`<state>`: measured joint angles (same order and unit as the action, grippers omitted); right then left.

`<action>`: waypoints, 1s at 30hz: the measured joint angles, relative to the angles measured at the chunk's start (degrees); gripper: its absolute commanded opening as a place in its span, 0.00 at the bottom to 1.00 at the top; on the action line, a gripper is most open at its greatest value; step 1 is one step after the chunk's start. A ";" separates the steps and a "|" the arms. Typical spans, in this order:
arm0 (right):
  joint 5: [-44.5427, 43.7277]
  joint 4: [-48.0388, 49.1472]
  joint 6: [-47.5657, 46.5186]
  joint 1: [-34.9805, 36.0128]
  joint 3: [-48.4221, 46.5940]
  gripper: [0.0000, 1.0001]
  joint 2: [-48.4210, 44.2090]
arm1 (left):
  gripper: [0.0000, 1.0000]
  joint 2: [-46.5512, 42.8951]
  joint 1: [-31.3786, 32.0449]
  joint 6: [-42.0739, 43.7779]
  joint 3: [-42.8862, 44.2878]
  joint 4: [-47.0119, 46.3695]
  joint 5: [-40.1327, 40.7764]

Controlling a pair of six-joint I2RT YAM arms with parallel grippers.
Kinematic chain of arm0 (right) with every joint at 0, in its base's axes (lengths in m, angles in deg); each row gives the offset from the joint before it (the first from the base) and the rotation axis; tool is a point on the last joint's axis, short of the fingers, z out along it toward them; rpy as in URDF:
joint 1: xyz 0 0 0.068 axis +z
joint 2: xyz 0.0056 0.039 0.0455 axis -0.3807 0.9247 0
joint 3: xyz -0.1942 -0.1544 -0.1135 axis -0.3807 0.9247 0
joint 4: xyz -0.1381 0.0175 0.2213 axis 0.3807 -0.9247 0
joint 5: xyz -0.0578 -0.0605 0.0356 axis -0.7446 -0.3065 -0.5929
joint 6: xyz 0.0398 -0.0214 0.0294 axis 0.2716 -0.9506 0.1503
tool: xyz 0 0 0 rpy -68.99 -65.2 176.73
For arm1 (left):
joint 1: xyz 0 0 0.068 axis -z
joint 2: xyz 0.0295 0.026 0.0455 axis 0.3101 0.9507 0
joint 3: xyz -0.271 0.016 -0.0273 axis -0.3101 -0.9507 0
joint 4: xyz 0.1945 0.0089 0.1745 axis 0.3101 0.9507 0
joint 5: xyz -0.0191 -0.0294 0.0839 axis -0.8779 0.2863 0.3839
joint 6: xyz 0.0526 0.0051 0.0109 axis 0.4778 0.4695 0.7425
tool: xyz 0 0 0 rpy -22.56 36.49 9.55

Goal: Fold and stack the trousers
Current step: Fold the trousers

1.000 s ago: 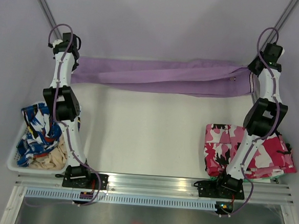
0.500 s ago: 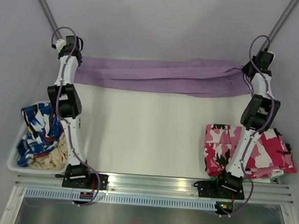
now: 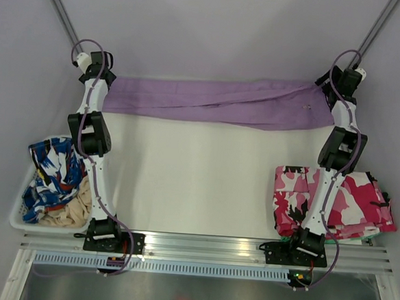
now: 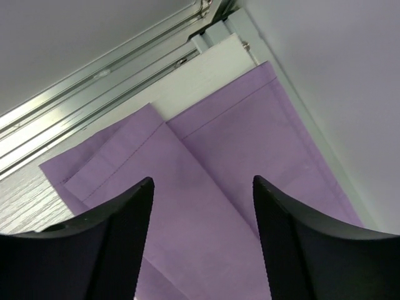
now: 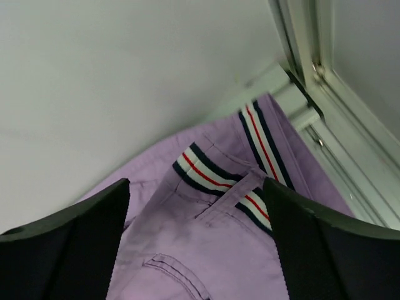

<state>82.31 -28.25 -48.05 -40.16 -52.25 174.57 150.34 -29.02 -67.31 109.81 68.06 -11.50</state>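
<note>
The lilac trousers [image 3: 217, 102] lie stretched out along the far edge of the table, leg ends at the left, waist at the right. My left gripper [image 3: 107, 82] hovers open over the leg hems [image 4: 206, 162], with nothing between its fingers [image 4: 119, 237]. Over at the other end, my right gripper [image 3: 328, 90] is open above the waistband, whose navy, white and red striped trim [image 5: 215, 172] shows between its fingers [image 5: 81, 244]. The cloth lies loose under both grippers [image 4: 201, 182] [image 5: 195, 184].
A white basket [image 3: 19, 209] at the left near side holds blue-and-white patterned clothing [image 3: 51, 174] and a beige garment. A folded pink, white and black camouflage garment [image 3: 333, 204] lies at the right near side. Metal rails run along the table's far corners.
Both grippers have opened and let go of the trousers, which now rest flat along the far edge. Both arms have reached a little further back.
</note>
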 measured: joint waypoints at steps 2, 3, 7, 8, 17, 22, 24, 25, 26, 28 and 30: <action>0.24 0.87 0.42 0.24 -2.78 0.98 1.36 | 0.76 -0.02 0.00 0.02 0.13 -1.36 -0.02; 0.50 1.29 0.46 0.44 -3.96 0.98 1.66 | 0.77 -0.02 0.00 0.11 0.15 -2.01 -0.07; 1.99 3.28 0.48 1.70 -5.40 0.98 1.53 | 0.78 -1.57 0.00 0.37 0.13 -1.99 -1.16; 2.45 3.21 0.46 2.05 -5.38 0.98 1.31 | 0.78 -2.40 0.00 0.37 0.02 -1.49 -1.46; 4.07 -2.34 -0.17 3.87 5.01 0.98 -7.56 | 0.78 -22.43 -0.20 -6.45 -20.39 6.19 -1.49; 0.96 -8.68 -0.90 3.13 5.62 0.98 -9.14 | 0.77 -23.26 -1.55 -9.62 -24.76 7.26 -3.67; 0.98 -10.27 -1.31 2.56 5.92 0.98 -9.25 | 0.77 -22.58 -1.86 -10.80 -25.14 7.52 -4.61; 0.98 -10.82 -1.51 2.43 6.27 0.98 -9.40 | 0.75 -22.23 -1.95 -11.50 -25.22 7.74 -4.94; 1.09 -10.97 -1.66 2.23 6.69 0.98 -9.49 | 0.75 -21.90 -1.99 -12.24 -25.27 7.98 -5.60; 1.75 -10.84 -1.68 1.84 7.82 0.97 -9.90 | 0.73 -21.18 -1.97 -13.90 -25.35 8.46 -6.14; 2.99 -10.73 -1.55 1.70 8.48 0.96 -10.05 | 0.71 -20.37 -1.97 -15.43 -25.55 8.87 -6.23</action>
<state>85.30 -38.98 -49.61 -38.45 -43.77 164.51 129.96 -30.99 -82.74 84.26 76.94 -17.73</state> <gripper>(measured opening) 0.970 0.730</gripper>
